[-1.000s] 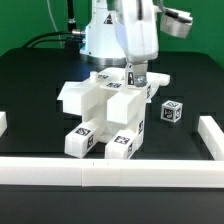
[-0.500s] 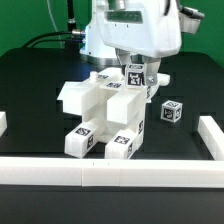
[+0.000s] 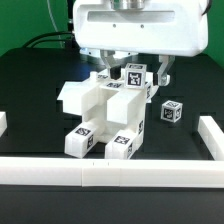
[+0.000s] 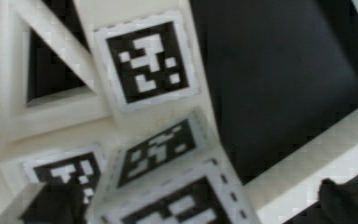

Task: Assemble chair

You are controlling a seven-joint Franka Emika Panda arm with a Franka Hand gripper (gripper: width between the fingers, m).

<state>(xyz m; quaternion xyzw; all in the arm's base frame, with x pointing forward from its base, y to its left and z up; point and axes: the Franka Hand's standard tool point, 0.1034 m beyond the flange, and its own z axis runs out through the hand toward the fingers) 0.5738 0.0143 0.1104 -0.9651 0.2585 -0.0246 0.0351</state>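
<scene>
The chair (image 3: 105, 115) stands mid-table as joined chunky white pieces, with tagged legs (image 3: 85, 140) pointing toward the front rail. A tagged cube sits on top (image 3: 133, 75) at its back. My gripper (image 3: 136, 76) hangs over that cube, open, one finger (image 3: 160, 72) on each side and clear of it. In the wrist view the X-braced panel (image 4: 51, 60) and its marker tags (image 4: 146, 60) fill the picture, and my gripper (image 4: 202, 208) shows only as two dark fingertips (image 4: 60, 203) standing wide apart around a tagged white cube (image 4: 176, 190).
A small loose white block (image 3: 172, 112) with marker tags lies on the black table to the exterior view's right of the chair. Low white border rails run along the front (image 3: 110, 172), the right (image 3: 210, 135) and the left (image 3: 3, 122).
The jaws have opened a little further around the tagged cube. The hand has turned broadside to the camera and stayed at the same height.
</scene>
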